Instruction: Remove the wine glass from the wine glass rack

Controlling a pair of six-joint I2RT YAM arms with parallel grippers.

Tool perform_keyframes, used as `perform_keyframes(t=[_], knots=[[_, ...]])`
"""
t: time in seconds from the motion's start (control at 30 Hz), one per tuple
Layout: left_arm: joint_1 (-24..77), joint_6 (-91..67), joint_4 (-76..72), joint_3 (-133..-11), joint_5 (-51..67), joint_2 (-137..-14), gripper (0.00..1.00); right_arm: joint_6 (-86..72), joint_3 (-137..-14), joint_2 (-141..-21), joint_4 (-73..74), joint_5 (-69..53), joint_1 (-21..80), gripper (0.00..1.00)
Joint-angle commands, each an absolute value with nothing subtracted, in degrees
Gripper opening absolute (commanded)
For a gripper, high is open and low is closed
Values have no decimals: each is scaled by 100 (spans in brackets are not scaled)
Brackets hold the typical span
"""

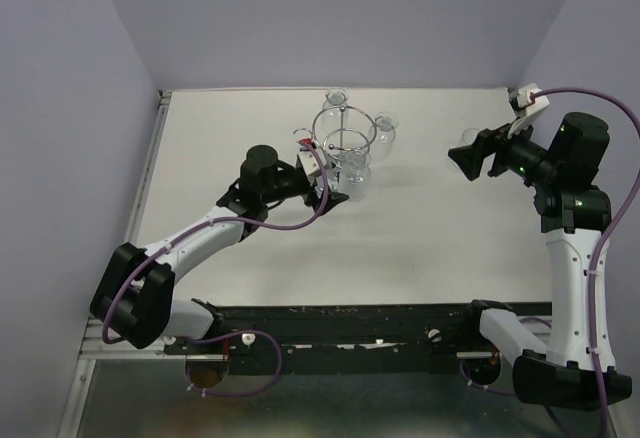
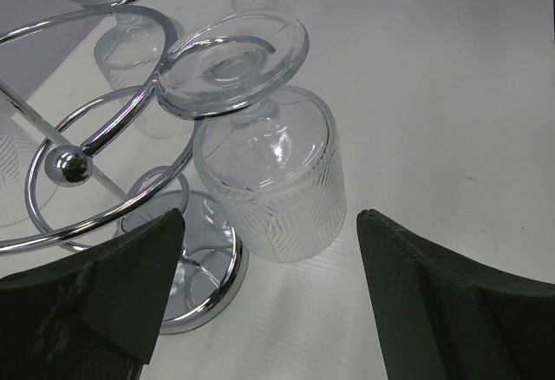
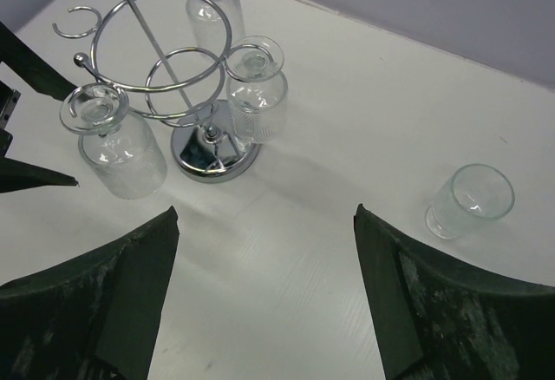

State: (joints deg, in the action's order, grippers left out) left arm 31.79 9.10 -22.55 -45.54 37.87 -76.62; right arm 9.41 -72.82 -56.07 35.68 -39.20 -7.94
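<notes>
Nearest the bases, on the left, left gripper (image 1: pixel 326 186): fingers (image 2: pixel 113 293) spread wide, holding nothing, tips flanking the wine glass (image 2: pixel 269 180) and just short of it, no contact visible. Immediately beyond the tips, the wine glass: clear, short-stemmed, inverted, round foot uppermost and seated in a small chrome loop, bowl with a cut line pattern hanging mouth down. Hangs on the near side of the wine glass rack (image 1: pixel 337 144). Behind it, the rack on the white table (image 1: pixel 420 238), toward the far edge: shiny disc base, central post capped with a ball, large ring with small loops at its rim. Carries two more glasses (image 3: pixel 256 94), likewise inverted, on the far loops. Well apart to the right, right gripper (image 1: pixel 462 158): also spread wide, empty, pointed at the rack. Cut pattern legible only in the left wrist view. Clearest in the right wrist view, a small tumbler (image 3: pixel 468 198), mouth up on the table, right of the rack.
</notes>
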Motion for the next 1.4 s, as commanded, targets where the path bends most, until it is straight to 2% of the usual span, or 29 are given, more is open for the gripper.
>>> perform_keyframes(t=[0.0,0.57,1.07,1.37], knots=[[3296,730,-2759,-4702,3402,-7760,98,844,-7277,-5537,3524,-3727,-774,89],[3489,624,-3067,-4983,3270,-8288,97,888,-7225,-5414,3639,-3753,-774,89],[3612,317,-3296,-5028,3832,-8402,98,932,-7330,-5537,3691,-3832,-782,89],[3700,79,-3717,-4913,3446,-8481,99,1011,-7462,-5590,3911,-3832,-782,89]])
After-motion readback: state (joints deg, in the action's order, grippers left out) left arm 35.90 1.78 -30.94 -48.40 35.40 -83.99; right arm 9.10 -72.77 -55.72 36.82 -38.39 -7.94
